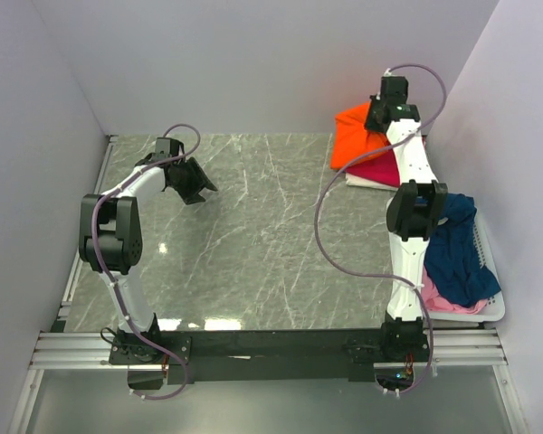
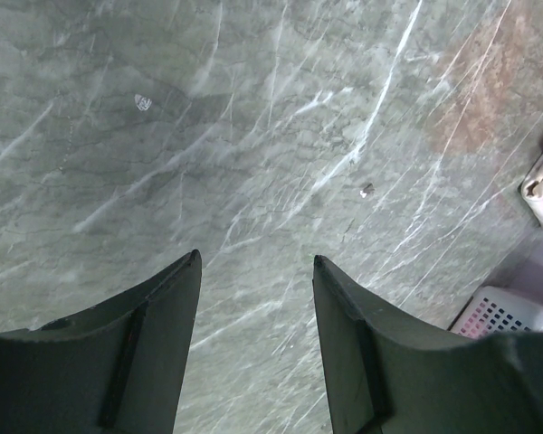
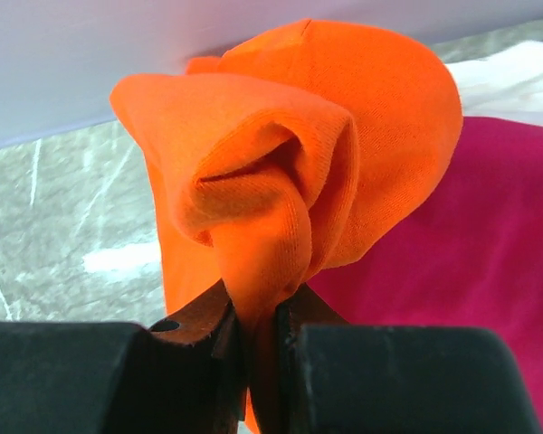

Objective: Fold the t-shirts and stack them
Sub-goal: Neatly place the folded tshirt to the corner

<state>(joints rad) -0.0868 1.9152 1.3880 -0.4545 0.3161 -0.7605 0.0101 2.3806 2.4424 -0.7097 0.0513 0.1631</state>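
Observation:
A bright orange t-shirt [image 1: 353, 136] lies bunched at the back right of the table, on top of a magenta-pink t-shirt [image 1: 377, 170] and a white one [image 1: 366, 182]. My right gripper [image 3: 261, 312] is shut on a fold of the orange t-shirt [image 3: 290, 163], which bulges up out of the jaws; the magenta t-shirt [image 3: 489, 271] lies beneath it. A navy blue t-shirt [image 1: 457, 253] and a pale pink one [image 1: 448, 303] hang in the white basket [image 1: 493, 307] at the right. My left gripper [image 2: 256, 260] hovers open over bare table at the back left [image 1: 197, 185].
The table [image 1: 262, 235] is grey-green marble, walled on three sides. The white plastic basket [image 2: 502, 312] shows at the right edge of the left wrist view. A small speck [image 2: 366, 190] lies on the marble.

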